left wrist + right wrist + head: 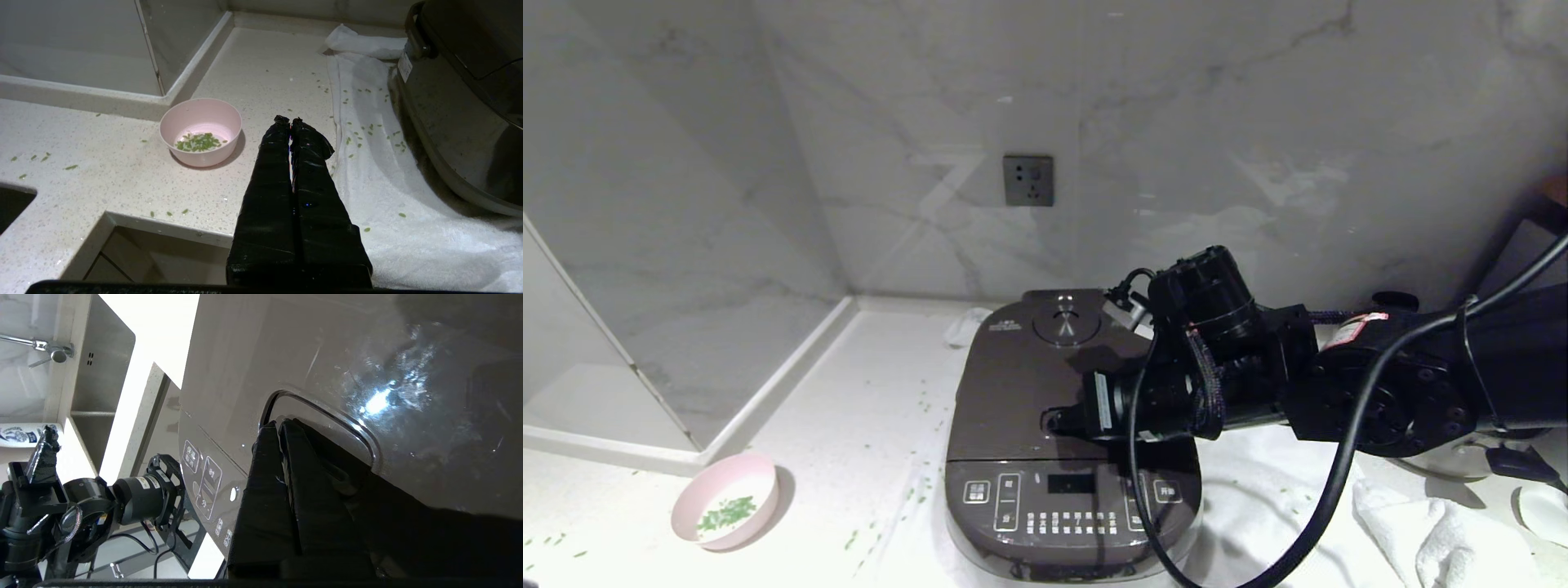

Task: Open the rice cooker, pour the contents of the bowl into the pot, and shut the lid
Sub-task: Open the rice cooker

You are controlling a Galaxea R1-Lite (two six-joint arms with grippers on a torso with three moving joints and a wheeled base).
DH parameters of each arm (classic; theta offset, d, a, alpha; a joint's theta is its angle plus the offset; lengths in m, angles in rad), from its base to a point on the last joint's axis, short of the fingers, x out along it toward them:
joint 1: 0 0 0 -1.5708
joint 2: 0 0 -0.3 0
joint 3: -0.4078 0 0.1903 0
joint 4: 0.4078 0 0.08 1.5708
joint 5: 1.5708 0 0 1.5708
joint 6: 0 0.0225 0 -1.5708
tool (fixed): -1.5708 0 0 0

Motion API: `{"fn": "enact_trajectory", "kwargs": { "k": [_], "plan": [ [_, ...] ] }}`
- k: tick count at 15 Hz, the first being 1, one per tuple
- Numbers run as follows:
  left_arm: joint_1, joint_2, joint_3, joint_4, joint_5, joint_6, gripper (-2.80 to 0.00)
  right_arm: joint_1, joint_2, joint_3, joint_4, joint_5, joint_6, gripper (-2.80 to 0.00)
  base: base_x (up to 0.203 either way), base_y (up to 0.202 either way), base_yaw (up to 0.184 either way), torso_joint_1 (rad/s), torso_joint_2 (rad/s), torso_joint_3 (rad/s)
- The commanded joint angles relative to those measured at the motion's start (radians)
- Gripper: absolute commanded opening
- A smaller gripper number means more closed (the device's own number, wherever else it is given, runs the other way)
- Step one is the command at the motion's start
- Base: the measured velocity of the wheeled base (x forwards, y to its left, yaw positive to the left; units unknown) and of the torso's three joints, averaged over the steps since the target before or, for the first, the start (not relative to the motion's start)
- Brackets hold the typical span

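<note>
The dark brown-grey rice cooker [992,457] stands on the counter with its lid [1013,384] down, so the pot is hidden. My right gripper [1054,420] reaches in from the right, shut, with its fingertips [269,428] resting at the end of the lid's oblong button [318,415]. The pale pink bowl [727,501] sits on the counter to the cooker's left and holds the green chopped contents [727,513]. My left gripper [290,119] hangs shut and empty over the counter edge, with the bowl [200,130] ahead of it and the cooker [461,102] on its other side.
A white towel [388,183] lies under and around the cooker, and green bits are scattered on it and the counter. A wall socket [1028,180] is behind the cooker. A sink [98,375] with a tap lies beyond the bowl's side. A white dish [1543,510] sits at the far right.
</note>
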Motion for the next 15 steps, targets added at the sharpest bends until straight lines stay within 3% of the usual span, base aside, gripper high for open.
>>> {"fn": "enact_trajectory", "kwargs": {
  "k": [1,7,10,15],
  "plan": [
    [0.000,0.000,0.000,-0.001,0.000,-0.001,-2.80,0.000,-0.042,-0.015,-0.004,-0.021,0.005,-2.80,0.000,0.000,0.000,0.000,0.00,0.000],
    [0.000,0.000,0.000,0.000,0.001,-0.001,-2.80,0.002,-0.144,-0.018,-0.004,-0.038,0.000,-2.80,0.000,0.000,0.000,0.000,0.00,0.000],
    [0.000,0.000,0.000,0.000,0.000,-0.001,-2.80,0.003,-0.180,-0.023,-0.052,-0.096,-0.107,-2.80,0.000,0.000,0.000,0.000,0.00,0.000],
    [0.000,0.000,0.000,0.000,0.000,-0.001,-2.80,0.005,-0.216,-0.065,-0.068,-0.100,-0.116,-2.80,0.000,0.000,0.000,0.000,0.00,0.000]
  ]
}}
